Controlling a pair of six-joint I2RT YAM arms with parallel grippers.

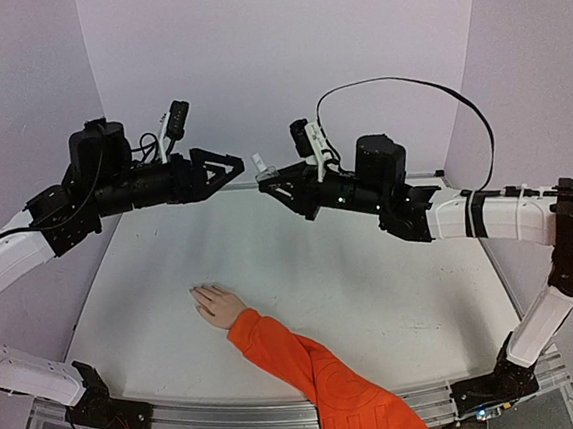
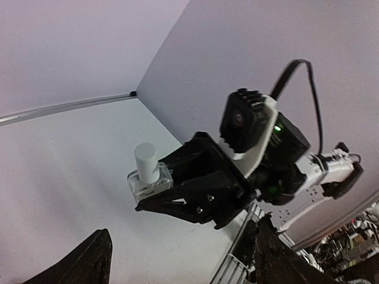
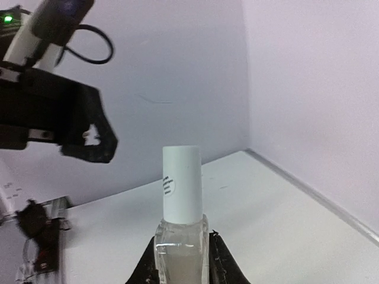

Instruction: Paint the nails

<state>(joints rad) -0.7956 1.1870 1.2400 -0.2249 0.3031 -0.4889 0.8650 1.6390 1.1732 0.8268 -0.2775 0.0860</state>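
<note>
Lying on the white table (image 1: pixel 392 275) toward its near left part, the small pale hand (image 1: pixel 217 305) points its fingers to the far left. The nails (image 1: pixel 197 296) at its fingertips are too tiny to make out from above. The orange sleeve (image 1: pixel 315 368) behind the hand runs off the bottom edge of the top view, so its other end is cut off. Neither wrist camera takes in the hand.

The left gripper (image 1: pixel 230 166) hangs high over the far middle of the table with its jaws spread wide and nothing between them. In its own wrist view only two dark fingers (image 2: pixel 89 263) show, one at each bottom corner, both cut by the frame edge.

Facing it, the right gripper (image 3: pixel 180 263) is clamped on the clear glass body of a small bottle (image 3: pixel 182 201). The bottle's white cap stands up clear of the fingers and carries a little dark print that cannot be read. The glass holds something pale, and the bottom of the bottle is lost below the edge of the right wrist view.

From above, the cap sits just beside the tips of the left jaws, with a sliver of gap between them. Both grippers and the bottle are well apart from the hand, up and farther back.
</note>
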